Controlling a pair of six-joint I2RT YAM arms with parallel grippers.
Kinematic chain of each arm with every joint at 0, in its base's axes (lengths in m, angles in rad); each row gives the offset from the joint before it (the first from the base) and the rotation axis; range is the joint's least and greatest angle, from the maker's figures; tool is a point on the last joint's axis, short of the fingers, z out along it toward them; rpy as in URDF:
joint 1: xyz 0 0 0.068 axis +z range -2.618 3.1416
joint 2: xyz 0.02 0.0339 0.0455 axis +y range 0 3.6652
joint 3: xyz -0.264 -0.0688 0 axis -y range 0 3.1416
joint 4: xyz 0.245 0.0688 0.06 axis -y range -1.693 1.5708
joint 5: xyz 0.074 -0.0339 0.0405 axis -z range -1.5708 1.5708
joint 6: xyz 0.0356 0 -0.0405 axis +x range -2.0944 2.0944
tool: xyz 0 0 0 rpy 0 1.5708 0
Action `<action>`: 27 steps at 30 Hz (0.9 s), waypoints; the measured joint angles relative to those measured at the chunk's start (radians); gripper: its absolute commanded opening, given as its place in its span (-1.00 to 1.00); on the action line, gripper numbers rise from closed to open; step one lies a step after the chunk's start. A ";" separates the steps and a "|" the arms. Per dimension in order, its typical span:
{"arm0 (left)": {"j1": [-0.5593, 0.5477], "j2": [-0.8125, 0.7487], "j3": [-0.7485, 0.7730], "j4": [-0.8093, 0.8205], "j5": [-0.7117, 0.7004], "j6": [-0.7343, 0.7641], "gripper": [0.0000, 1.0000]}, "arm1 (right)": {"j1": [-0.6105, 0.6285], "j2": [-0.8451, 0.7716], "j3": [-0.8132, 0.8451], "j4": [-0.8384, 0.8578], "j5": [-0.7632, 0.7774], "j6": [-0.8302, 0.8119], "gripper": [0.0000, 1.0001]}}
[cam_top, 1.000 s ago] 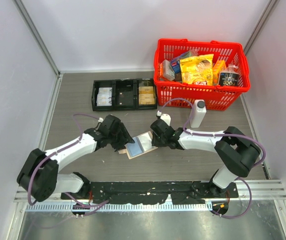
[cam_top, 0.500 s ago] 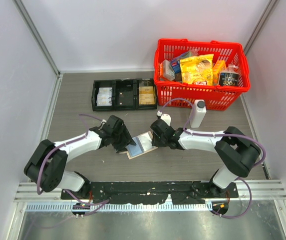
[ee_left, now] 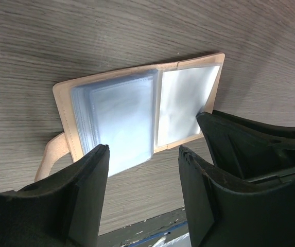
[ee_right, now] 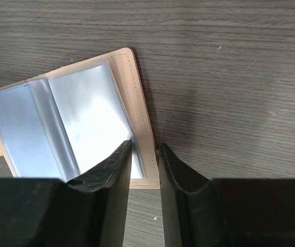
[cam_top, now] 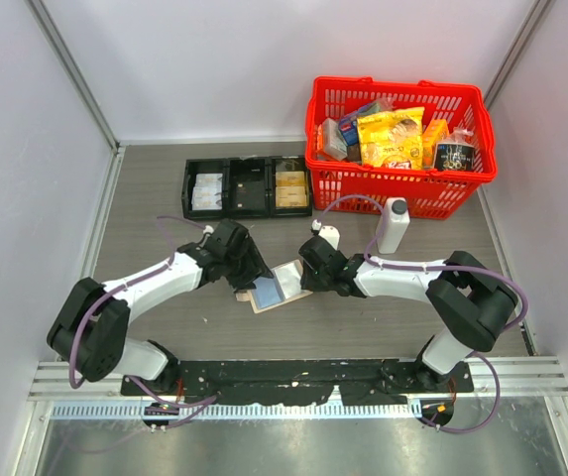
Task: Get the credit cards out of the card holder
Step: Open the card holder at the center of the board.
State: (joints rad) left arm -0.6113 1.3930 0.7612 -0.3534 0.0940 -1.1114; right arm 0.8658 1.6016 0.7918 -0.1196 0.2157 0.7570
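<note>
Steadying the open card holder (cam_top: 280, 287), mid-frame on the table (cam_top: 383, 332), the right gripper (ee_right: 144, 149) straddles its right edge, jaws slightly apart; the left gripper (ee_left: 143, 152), jaws wide, should pinch inside one sleeve (ee_left: 119, 118); no credit cards show.

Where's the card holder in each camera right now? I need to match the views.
Top external: card holder lies open mid-frame, between left pincer and right pincer.
Left wrist: card holder fills the centre, just beyond the open left pincer's fingers.
Right wrist: card holder is in the left half, its tan edge between the right pincer's fingers.
Shared landmark: the pale shiny sleeves inside it.
</note>
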 measured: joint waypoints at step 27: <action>-0.056 0.119 0.069 -0.003 0.004 0.018 0.12 | -0.003 -0.010 -0.022 0.032 -0.011 0.006 -0.35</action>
State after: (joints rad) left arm -0.6674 1.5120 0.8299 -0.3565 0.0982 -1.0931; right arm 0.8623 1.5921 0.7696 -0.0875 0.2043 0.7628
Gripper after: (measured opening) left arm 0.568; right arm 0.325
